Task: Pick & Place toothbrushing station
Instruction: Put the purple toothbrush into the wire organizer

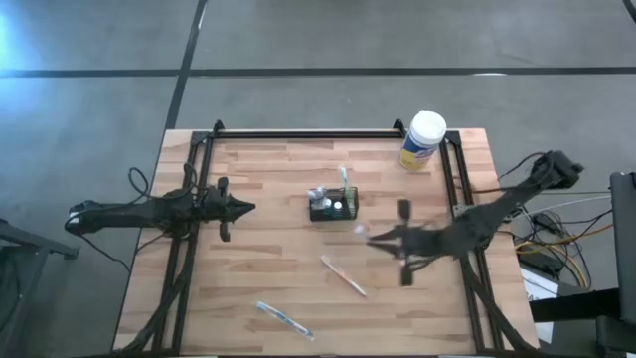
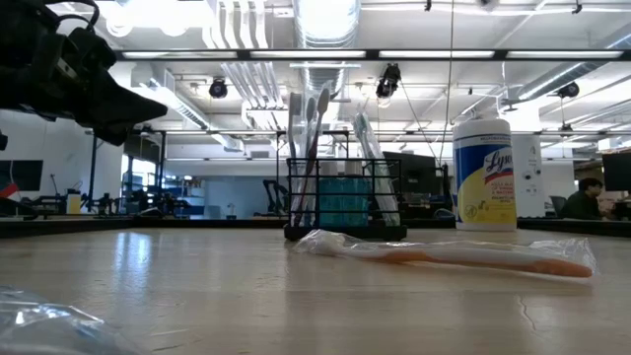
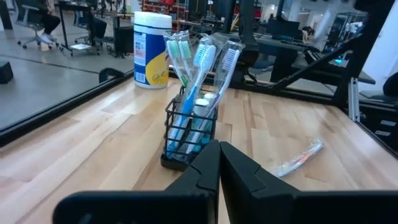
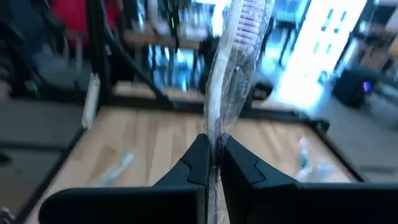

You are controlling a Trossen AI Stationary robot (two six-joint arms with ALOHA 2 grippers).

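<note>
- High view: the toothbrushing station (image 1: pixel 333 206), a small black wire-mesh caddy, is sitting upright near the middle of the wooden surface (image 1: pixel 268 268), with toothbrush heads sticking up out of it. The left gripper (image 1: pixel 241 208) is hovering well to the caddy's left, pointing toward it. The right gripper (image 1: pixel 376 237) is hanging just to the caddy's right and a little nearer the front edge. A white-lidded canister (image 1: pixel 424 140) is standing by the back right corner. A wrapped orange toothbrush (image 1: pixel 343 275) is lying in front of the caddy, and a wrapped blue toothbrush (image 1: pixel 283 318) is lying near the front edge.
- Low view: the caddy (image 2: pixel 345 202) is standing behind the wrapped orange toothbrush (image 2: pixel 463 256), with the canister (image 2: pixel 484 176) off to one side.
- Left wrist view: the left arm's jaws (image 3: pixel 219 163) are sitting clenched with nothing between them, aimed at the caddy (image 3: pixel 189 127), which is holding several upright brushes.
- Right wrist view: the right arm's jaws (image 4: pixel 214 163) are grasping a plastic-wrapped toothbrush (image 4: pixel 233 59), which is standing upright above them.
</note>
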